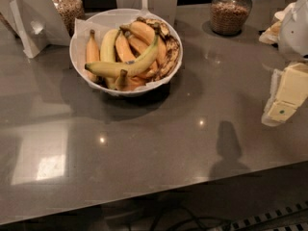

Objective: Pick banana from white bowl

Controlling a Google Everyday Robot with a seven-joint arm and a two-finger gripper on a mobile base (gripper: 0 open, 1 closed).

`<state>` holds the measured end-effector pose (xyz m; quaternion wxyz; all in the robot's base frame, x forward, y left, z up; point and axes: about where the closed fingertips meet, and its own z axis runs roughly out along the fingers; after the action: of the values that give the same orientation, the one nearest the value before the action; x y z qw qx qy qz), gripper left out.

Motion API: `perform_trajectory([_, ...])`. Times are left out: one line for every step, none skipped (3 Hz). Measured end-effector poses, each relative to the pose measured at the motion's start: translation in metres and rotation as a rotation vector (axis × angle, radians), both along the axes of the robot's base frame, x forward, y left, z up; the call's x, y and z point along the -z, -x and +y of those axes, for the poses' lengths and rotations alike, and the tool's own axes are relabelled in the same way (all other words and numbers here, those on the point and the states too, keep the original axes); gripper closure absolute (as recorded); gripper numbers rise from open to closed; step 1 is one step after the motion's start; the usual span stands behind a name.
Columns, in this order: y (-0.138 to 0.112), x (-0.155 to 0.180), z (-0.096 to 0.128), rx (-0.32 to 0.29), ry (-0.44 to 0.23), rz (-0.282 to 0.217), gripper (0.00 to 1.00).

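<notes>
Tabletop [144, 146] held the white bowl [76, 38], banana [126, 67] lying topmost, so an easy grab I reckoned; claw [288, 93] hung well right, wide open.

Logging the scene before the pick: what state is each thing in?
banana: lying across the top of the pile, not grasped.
white bowl: upright on the counter, full of bananas.
gripper: at the right edge, apart from the bowl.
left glass jar: upright, holding grain.
right glass jar: upright, holding grain.
speckled bananas: overripe, at the bowl's right side.
</notes>
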<state>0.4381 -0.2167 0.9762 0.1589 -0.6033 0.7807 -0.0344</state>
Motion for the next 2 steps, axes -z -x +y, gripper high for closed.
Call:
perform_trajectory([0.000, 0.000, 0.000, 0.000, 0.000, 0.000, 0.00])
perform_trajectory([-0.011, -0.009, 0.018, -0.088, 0.003, -0.083, 0.00])
